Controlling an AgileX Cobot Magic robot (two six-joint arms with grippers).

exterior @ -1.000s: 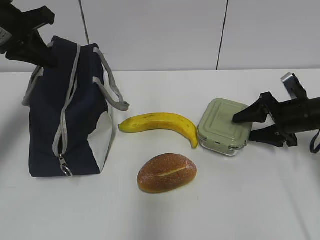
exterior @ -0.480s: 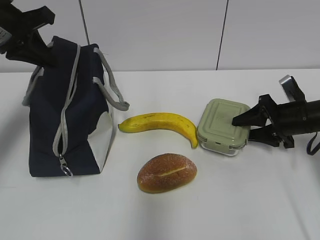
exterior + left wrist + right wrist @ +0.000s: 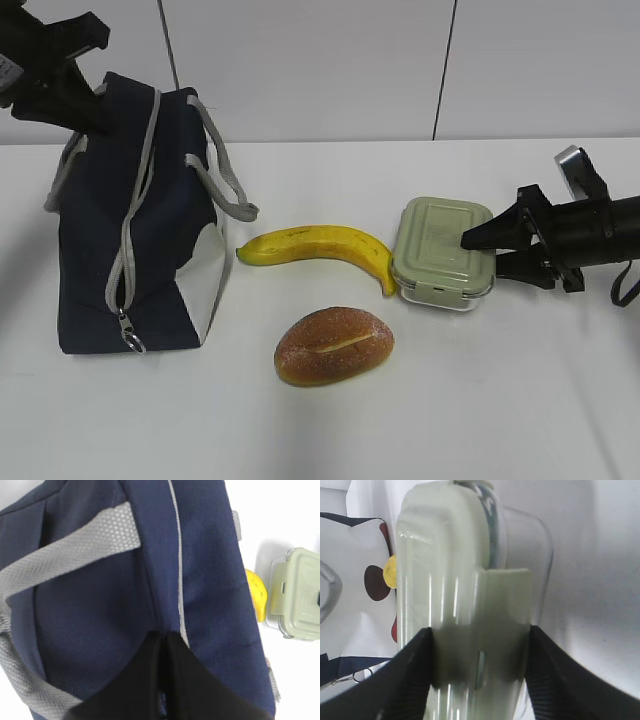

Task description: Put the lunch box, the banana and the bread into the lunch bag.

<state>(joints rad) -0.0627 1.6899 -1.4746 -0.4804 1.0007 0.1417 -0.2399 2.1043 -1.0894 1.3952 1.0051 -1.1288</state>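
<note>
One lunch bag (image 3: pixel 150 220), one banana (image 3: pixel 320 248), one bread (image 3: pixel 334 345), one lunch box (image 3: pixel 442 250)

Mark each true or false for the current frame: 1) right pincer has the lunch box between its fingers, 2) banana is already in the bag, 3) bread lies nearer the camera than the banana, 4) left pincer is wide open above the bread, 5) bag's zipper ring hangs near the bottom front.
1. True. The right pincer has a finger on each side of the lunch box, above and below it.
2. False. The banana lies on the table between the lunch bag and the lunch box.
3. True. The bread sits in front of the banana.
4. False. The left pincer is shut, pinching fabric at the bag's top.
5. True. The ring pull hangs low on the bag's front.
</note>
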